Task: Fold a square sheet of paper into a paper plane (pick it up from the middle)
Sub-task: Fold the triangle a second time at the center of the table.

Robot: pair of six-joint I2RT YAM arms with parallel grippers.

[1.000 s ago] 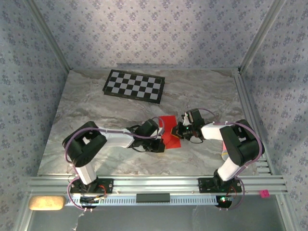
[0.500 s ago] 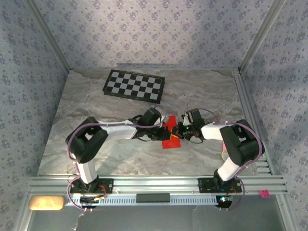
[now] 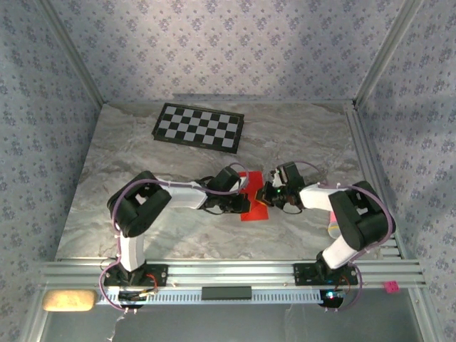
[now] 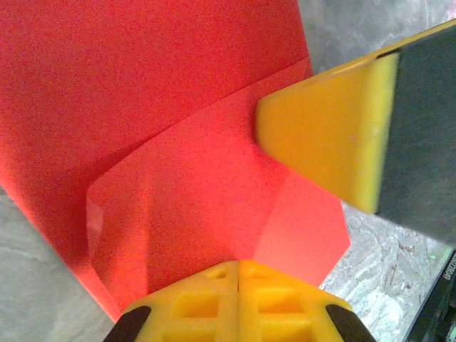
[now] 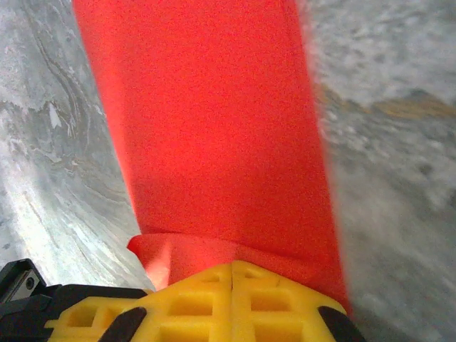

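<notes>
The left gripper (image 3: 244,188) was closed, its two yellow fingers meeting along a central seam in the left wrist view (image 4: 237,268). The square sheet of paper (image 4: 178,107), bright red, lay directly ahead of and beneath those fingertips. A folded flap of it ran right up to them. Whether the tips pinched the flap or only pressed on it could not be established. The right gripper (image 3: 268,192) was likewise closed, fingers together in its own wrist view (image 5: 233,268). The sheet (image 5: 214,128) stretched away from its tips as a long red band. The near edge of the band rose in a small lip into the closed fingers and appeared to be pinched there. In the left wrist view one of the right gripper's fingers (image 4: 324,142) came in from the right, its tip resting at the crease line on the upper layer of the sheet. From above, the sheet (image 3: 254,205) lay on the marble-patterned table (image 3: 142,157) between the two grippers. Its visible area was on both the near and far sides of them, and both sets of fingertips met it around its middle. A checkerboard (image 3: 199,127) lay well apart, beyond the left gripper toward the far edge.
</notes>
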